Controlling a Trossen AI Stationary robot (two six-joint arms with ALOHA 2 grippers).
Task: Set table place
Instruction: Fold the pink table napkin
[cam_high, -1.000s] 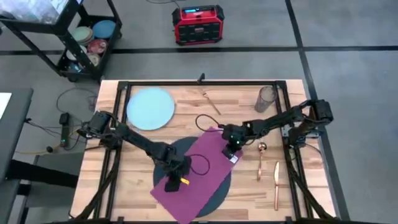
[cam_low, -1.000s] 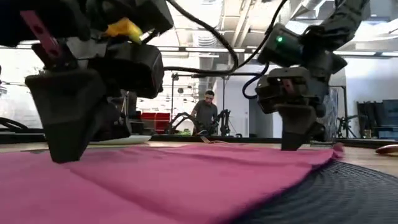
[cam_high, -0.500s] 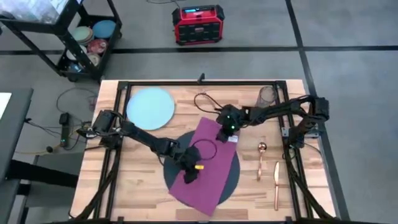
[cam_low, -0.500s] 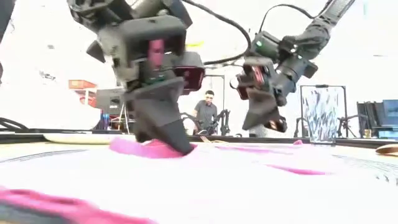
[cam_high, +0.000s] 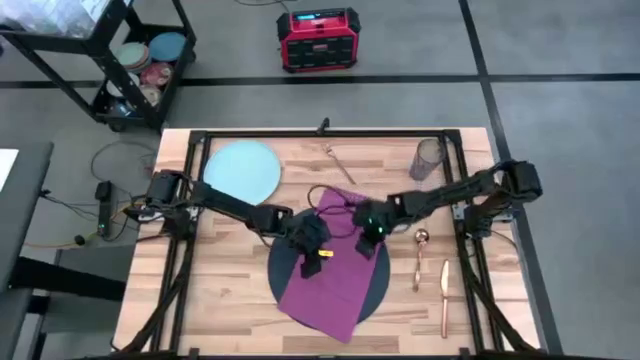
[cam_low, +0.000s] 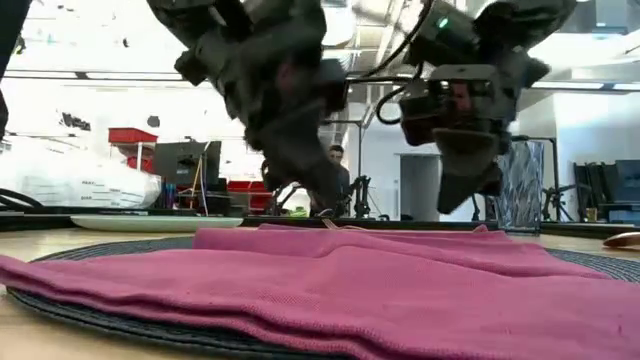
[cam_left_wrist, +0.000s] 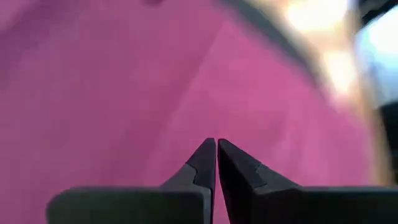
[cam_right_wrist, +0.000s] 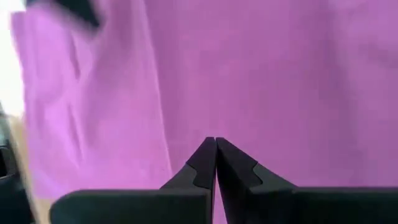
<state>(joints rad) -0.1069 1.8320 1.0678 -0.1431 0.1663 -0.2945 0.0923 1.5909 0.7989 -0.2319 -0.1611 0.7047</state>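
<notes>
The pink napkin (cam_high: 335, 275) lies on the dark round mat (cam_high: 372, 290), mid-surface. Both the left gripper (cam_left_wrist: 216, 149) and the right gripper (cam_right_wrist: 215, 148) hover just above it, jaws clenched and empty. Smooth it flat before bringing the blue plate (cam_high: 241, 173).

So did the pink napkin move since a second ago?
Yes. In the high view the napkin has shifted slightly right with the dark mat, toward the spoon. Its lower-left corner still hangs over the mat's edge.
</notes>
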